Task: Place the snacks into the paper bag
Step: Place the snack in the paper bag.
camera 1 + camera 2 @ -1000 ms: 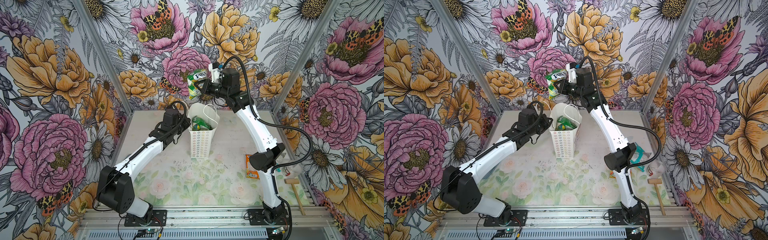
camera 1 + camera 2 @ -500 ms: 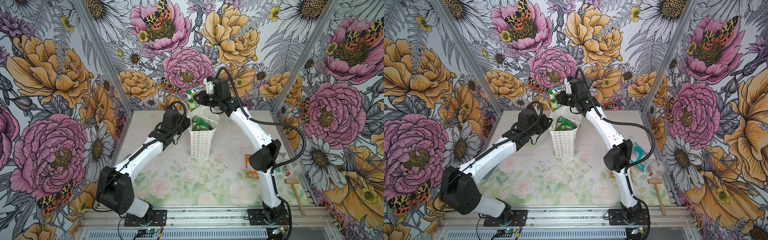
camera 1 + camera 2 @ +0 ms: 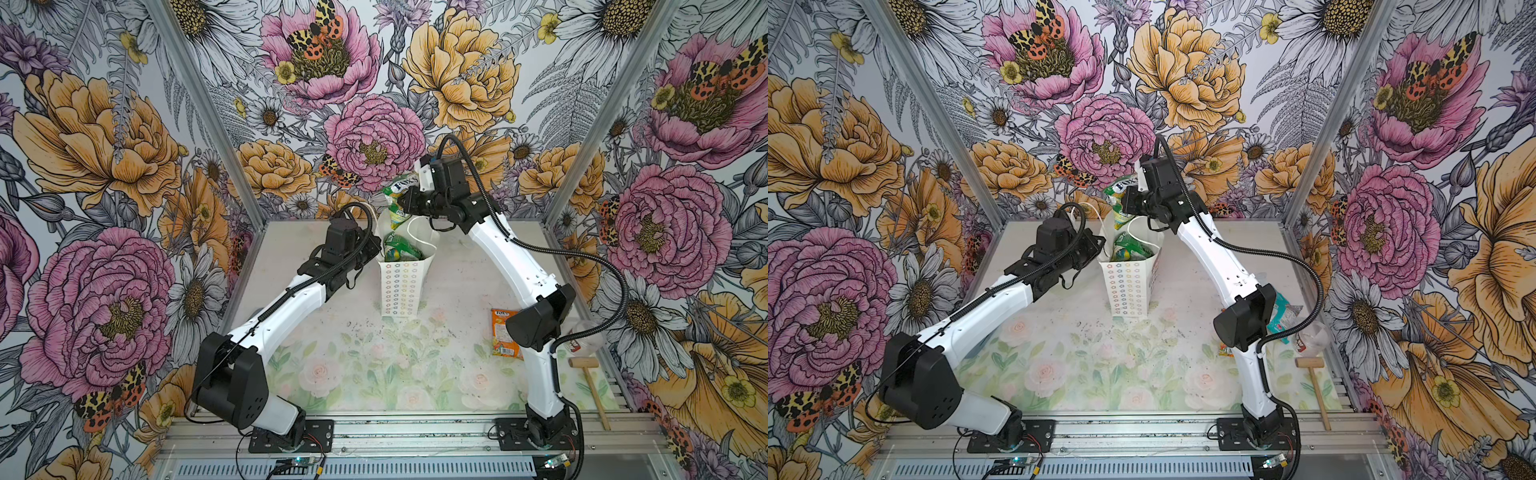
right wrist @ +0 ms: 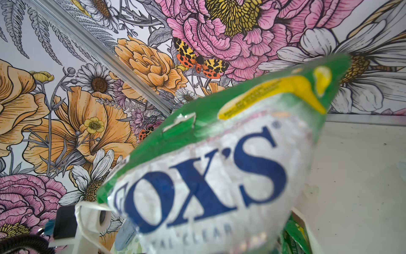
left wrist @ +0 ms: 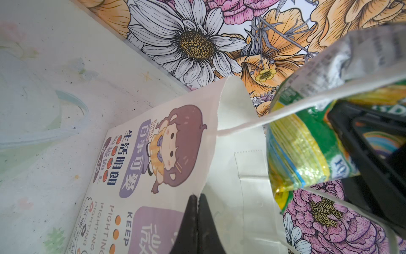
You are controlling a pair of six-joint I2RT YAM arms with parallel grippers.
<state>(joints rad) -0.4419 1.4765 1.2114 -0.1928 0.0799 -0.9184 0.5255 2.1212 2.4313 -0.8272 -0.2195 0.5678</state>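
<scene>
The white paper bag (image 3: pixel 402 291) (image 3: pixel 1128 291) stands upright at the back middle of the table, mouth open. My left gripper (image 5: pixel 197 198) (image 3: pixel 375 250) is shut on the bag's rim, beside the side with the cartoon face (image 5: pixel 173 145). My right gripper (image 3: pixel 409 203) (image 3: pixel 1130 203) is shut on a green FOX'S snack packet (image 3: pixel 397 197) (image 4: pixel 208 176). That packet hangs with its lower end (image 5: pixel 301 158) just over the bag's mouth and hides the fingers in the right wrist view. More green packets (image 3: pixel 400 248) (image 3: pixel 1130 249) lie inside the bag.
An orange packet (image 3: pixel 503 338) lies on the table by the right arm's elbow. A teal packet (image 3: pixel 1282 311) shows behind that elbow. A small wooden mallet (image 3: pixel 590 382) lies at the right edge. Flowered walls close in the back and both sides.
My right arm has come down and towards the bag, bringing the green packet from high above to just over the bag's mouth. The left arm has kept still on the rim.
</scene>
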